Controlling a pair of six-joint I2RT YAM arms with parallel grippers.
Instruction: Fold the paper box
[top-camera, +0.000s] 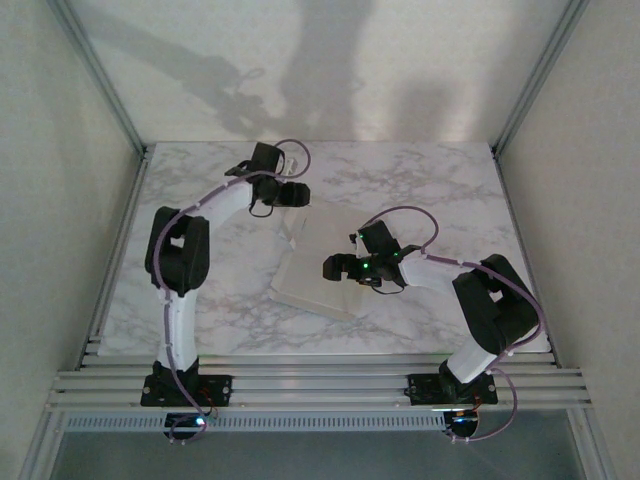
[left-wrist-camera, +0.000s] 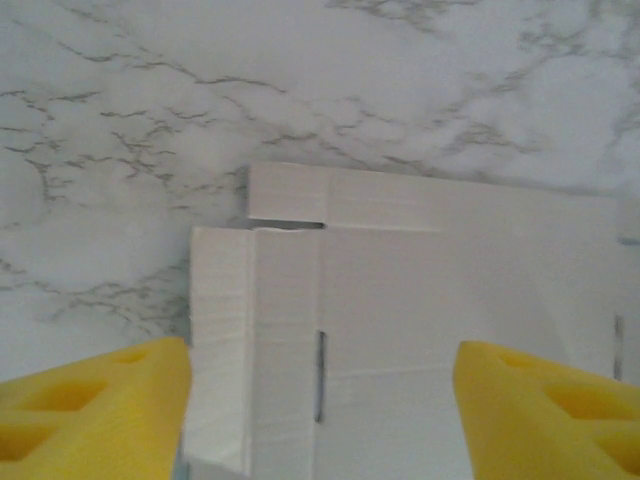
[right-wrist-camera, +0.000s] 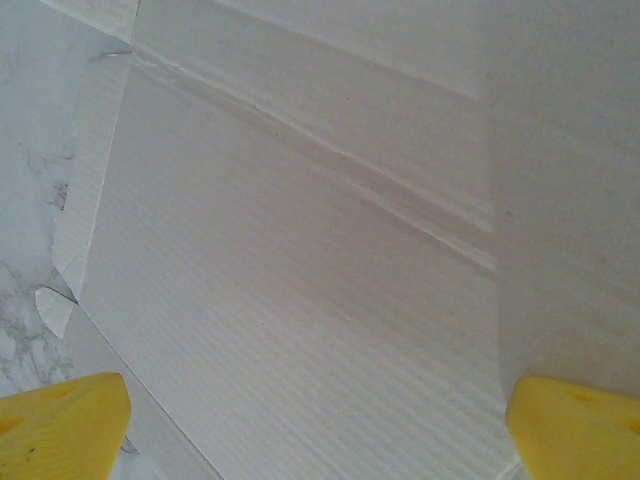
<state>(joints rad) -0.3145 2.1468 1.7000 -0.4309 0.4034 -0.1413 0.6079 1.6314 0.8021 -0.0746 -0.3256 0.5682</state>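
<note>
The paper box (top-camera: 312, 285) lies flat and off-white side up in the middle of the marble table, with a narrow flap reaching toward the back. My left gripper (top-camera: 293, 194) hovers over its far end. In the left wrist view the box's (left-wrist-camera: 420, 300) creased panels, a slot and a slightly raised side flap (left-wrist-camera: 215, 340) lie below my left gripper (left-wrist-camera: 320, 405), whose yellow fingers (left-wrist-camera: 95, 410) stand wide apart. My right gripper (top-camera: 336, 268) is over the box's right part. The right wrist view has it (right-wrist-camera: 320, 425) open just above the ribbed panel (right-wrist-camera: 300, 260).
The marble table (top-camera: 200, 200) is walled by white panels on the left, right and back, with an aluminium rail along the near edge (top-camera: 320, 385). Both arm bases stand on that rail.
</note>
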